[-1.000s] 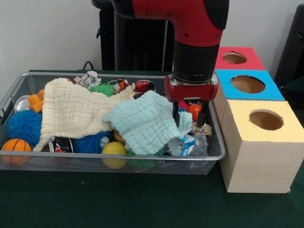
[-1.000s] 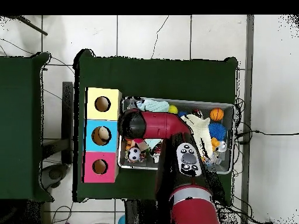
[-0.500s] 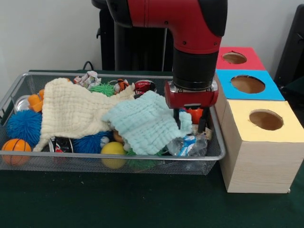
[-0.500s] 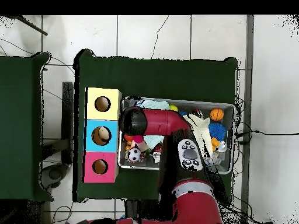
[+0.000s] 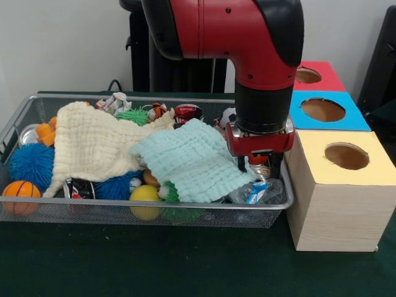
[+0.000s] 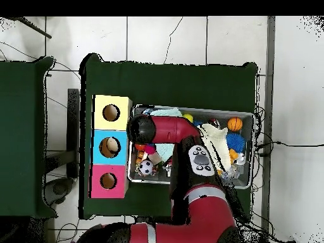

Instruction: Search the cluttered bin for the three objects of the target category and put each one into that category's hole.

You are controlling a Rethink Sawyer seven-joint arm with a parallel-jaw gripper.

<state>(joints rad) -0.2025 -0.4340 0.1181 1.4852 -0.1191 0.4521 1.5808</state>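
Comparing with a second ago, we find the gripper shifted toward the bin's box-side corner; jaws wide open; search continues.

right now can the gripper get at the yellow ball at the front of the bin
Probably yes. The yellow ball lies against the bin's front wall, uncovered from above; the light blue cloth only borders it. The gripper hangs farther right.

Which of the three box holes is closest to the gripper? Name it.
The hole in the yellow-topped box. The gripper hangs in the bin right beside that box; the blue-topped and red-topped boxes sit farther back.
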